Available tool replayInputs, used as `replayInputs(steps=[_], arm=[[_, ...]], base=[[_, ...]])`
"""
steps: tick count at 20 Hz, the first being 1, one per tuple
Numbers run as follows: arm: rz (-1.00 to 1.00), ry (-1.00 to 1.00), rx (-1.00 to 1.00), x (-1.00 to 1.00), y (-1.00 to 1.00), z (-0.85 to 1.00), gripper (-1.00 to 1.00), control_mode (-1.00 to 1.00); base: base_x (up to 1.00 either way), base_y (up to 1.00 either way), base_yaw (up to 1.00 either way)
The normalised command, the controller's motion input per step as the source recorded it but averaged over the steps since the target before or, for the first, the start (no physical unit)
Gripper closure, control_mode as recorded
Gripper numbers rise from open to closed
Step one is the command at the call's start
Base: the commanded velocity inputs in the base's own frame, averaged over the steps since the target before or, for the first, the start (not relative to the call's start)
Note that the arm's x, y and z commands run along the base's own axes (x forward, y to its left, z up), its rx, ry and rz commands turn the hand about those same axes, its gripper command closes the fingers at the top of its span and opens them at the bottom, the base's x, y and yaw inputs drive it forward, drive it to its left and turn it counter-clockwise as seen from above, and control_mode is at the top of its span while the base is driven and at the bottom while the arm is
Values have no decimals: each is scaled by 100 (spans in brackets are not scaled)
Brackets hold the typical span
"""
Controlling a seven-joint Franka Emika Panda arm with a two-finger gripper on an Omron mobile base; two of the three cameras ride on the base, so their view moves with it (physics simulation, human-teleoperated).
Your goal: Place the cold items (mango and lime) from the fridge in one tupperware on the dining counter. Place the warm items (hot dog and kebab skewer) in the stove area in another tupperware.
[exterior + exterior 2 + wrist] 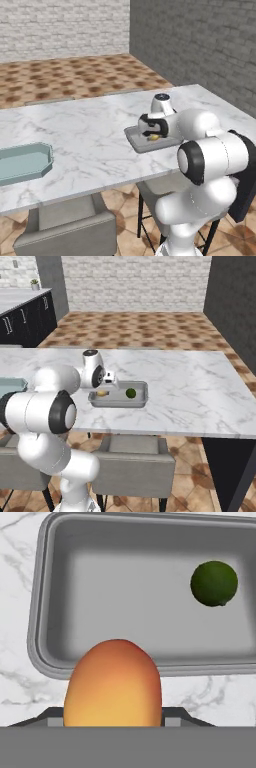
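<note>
Mango [114,684] fills the foreground of the hand view, its orange-yellow body rising from between the finger tips, which show on either side of it; the fruit sits so snugly in front of the gripper [105,387] that the fingers look pinched on it, though the contact itself cannot be seen. It hangs over the near rim of the grey tupperware [45,612], not yet inside, and that placement reads as a carry paused just short of a drop into the tray. In the far corner of that same tupperware lies the lime [214,583], small and dark green, well apart from the mango, so one cold item is already home and the second is about to join it. From the right base view the tupperware sits on the marble dining counter [200,386], close to its near edge. A second, pale blue-green tupperware [25,162] rests further along the counter from the grey one, well apart, apparently kept for the warm items
</note>
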Motion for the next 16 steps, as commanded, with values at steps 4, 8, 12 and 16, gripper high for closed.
replayInputs(steps=[4, 8, 12, 16], arm=[[8, 0, 0, 41, 0, -39, 100, -100], [9, 0, 0, 44, -3, -32, 100, -100], [18, 6, 0, 45, -10, -28, 100, -100], [20, 6, 0, 40, -13, -25, 100, -100]], base=[[0, 0, 0], [0, 0, 0], [0, 0, 0], [0, 0, 0]])
